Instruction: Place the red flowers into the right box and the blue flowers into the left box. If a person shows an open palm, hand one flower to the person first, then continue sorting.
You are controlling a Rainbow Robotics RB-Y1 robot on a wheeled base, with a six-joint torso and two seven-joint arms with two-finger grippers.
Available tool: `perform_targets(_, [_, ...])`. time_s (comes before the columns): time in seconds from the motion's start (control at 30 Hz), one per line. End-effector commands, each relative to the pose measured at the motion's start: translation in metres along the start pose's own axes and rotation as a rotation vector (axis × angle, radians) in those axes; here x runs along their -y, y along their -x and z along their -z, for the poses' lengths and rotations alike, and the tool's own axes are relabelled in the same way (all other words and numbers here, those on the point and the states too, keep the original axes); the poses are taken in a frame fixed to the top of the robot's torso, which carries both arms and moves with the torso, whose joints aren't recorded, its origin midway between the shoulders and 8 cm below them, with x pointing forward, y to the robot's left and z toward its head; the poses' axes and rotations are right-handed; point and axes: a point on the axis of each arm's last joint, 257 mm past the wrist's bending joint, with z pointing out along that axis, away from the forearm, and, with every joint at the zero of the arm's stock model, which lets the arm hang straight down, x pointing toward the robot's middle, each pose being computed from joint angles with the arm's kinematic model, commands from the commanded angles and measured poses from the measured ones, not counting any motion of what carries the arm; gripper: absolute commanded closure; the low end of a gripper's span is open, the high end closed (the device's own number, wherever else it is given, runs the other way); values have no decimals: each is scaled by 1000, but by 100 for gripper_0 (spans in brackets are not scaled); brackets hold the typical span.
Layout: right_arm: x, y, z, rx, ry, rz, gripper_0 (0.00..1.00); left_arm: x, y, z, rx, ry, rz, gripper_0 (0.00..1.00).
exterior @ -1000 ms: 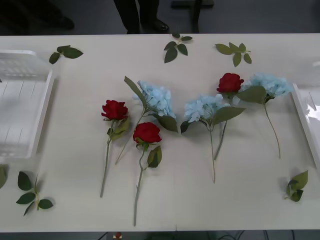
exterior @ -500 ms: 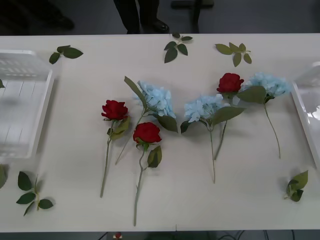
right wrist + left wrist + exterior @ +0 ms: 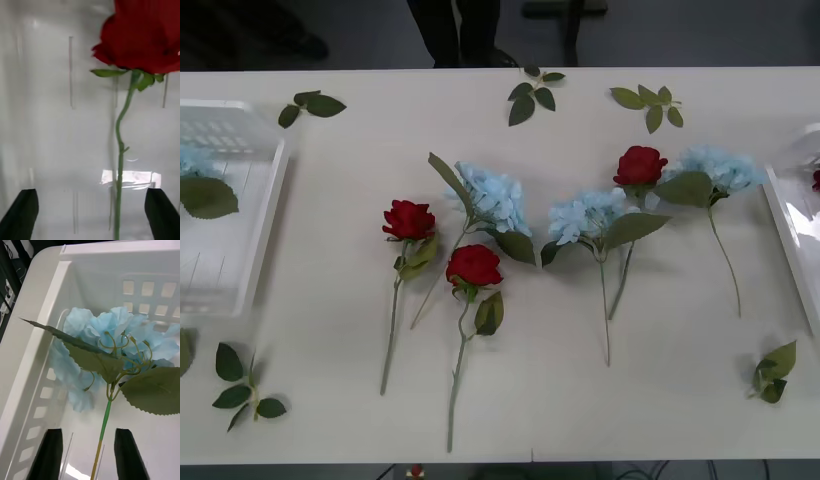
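Note:
My left gripper (image 3: 89,435) is open over the left box (image 3: 33,352), its black fingers either side of the stem of a blue flower (image 3: 105,333) lying in the box. That flower (image 3: 194,163) shows at the edge of the left box (image 3: 265,220). My right gripper (image 3: 91,195) is open above the right box (image 3: 45,123), a red flower (image 3: 146,37) with its stem running between the fingers, untouched. On the table lie three red flowers (image 3: 410,219) (image 3: 474,265) (image 3: 640,165) and three blue flowers (image 3: 495,195) (image 3: 585,215) (image 3: 720,165).
The right box (image 3: 785,230) sits at the table's right edge with a bit of red in it. Loose green leaf sprigs (image 3: 532,95) (image 3: 245,385) (image 3: 772,372) lie around the table's rim. A person's dark-trousered legs (image 3: 455,30) stand beyond the far edge.
A blue flower has come into the left box and a spot of red into the right box. The flowers on the table have not moved.

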Motion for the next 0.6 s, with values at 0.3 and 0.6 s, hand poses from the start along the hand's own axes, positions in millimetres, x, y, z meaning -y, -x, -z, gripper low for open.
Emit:
perform_targets(0.3, [-122,43,59,26,279,34,0,36,52,51,11,-94,-44,2])
perform_targets(0.6, [-179,34,6,-3,257,32,0,140,60,79,31,-376,29,0])
